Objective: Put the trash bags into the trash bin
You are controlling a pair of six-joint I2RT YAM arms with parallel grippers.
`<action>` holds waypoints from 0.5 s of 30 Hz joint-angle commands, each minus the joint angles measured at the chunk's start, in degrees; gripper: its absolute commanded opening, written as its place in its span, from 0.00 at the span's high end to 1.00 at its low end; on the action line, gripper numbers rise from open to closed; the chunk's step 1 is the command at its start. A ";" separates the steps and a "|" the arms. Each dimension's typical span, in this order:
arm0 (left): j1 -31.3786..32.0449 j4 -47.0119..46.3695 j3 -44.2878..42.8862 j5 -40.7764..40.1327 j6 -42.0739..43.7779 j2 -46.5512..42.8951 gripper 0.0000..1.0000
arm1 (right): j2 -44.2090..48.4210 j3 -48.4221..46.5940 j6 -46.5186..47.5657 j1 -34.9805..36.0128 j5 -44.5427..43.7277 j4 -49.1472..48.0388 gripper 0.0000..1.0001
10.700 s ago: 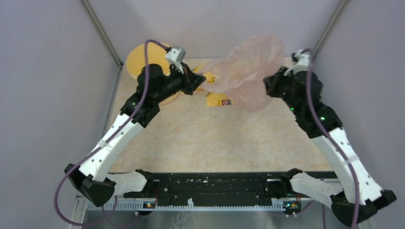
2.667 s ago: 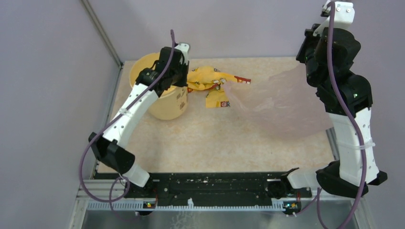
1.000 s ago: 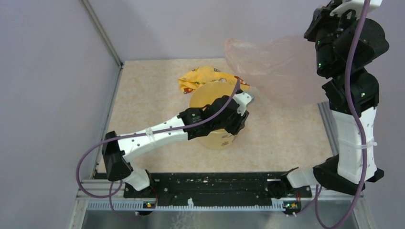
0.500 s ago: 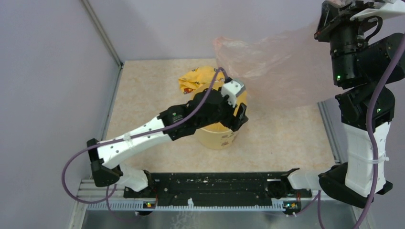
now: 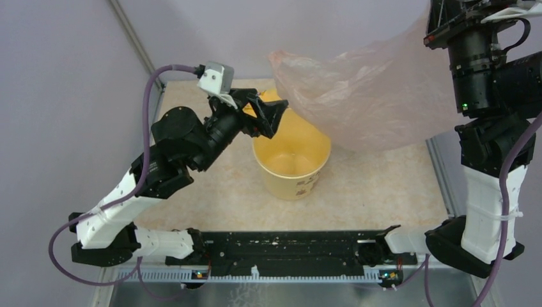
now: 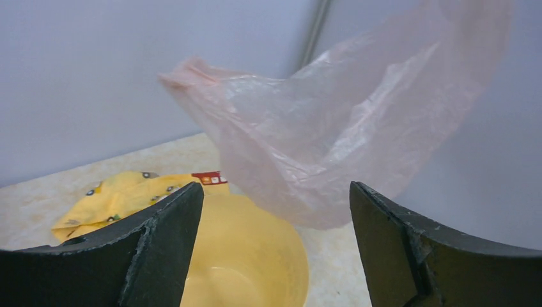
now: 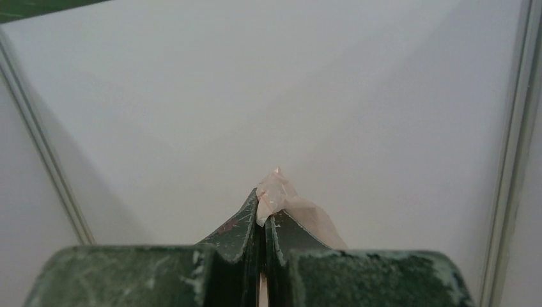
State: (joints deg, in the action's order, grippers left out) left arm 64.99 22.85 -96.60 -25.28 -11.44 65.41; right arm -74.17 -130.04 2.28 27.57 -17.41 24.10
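The pale pink trash bag (image 5: 364, 96) hangs in the air at the upper right, pinched at one corner by my shut right gripper (image 7: 262, 201); a scrap of the bag (image 7: 275, 190) sticks out above the fingertips. Its loose end reaches left, above the far rim of the trash bin (image 5: 291, 160). The bin stands upright mid-table with its orange-yellow inside showing. My left gripper (image 5: 276, 118) hovers open beside the bin's back left rim, holding nothing. In the left wrist view, the left gripper (image 6: 275, 192) frames the bag (image 6: 332, 141) and the bin (image 6: 255, 256).
A crumpled yellow printed wrapper (image 6: 121, 192) lies on the table behind the bin, mostly hidden by my left gripper in the top view. Grey walls with metal corner posts (image 5: 137, 45) close in the table on three sides.
My left gripper has opened, let go of the bin's rim and drawn back up to the left. The right arm has raised the bag, whose free end has swung left over the bin.
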 commanded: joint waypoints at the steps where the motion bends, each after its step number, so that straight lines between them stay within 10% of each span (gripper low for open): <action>1: 0.16 0.95 -4.96 -10.29 2.21 2.83 0.08 | -0.16 -3.22 -1.80 -0.24 5.80 -4.91 1.00; 15: 0.09 -4.40 -16.58 -19.44 12.56 12.20 0.15 | -3.28 -7.09 -8.03 -0.34 13.15 -8.55 1.00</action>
State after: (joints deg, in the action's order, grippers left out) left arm 64.99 22.98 -110.41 -39.92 -3.57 76.64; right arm -76.25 -135.15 -3.11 27.57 -7.75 18.48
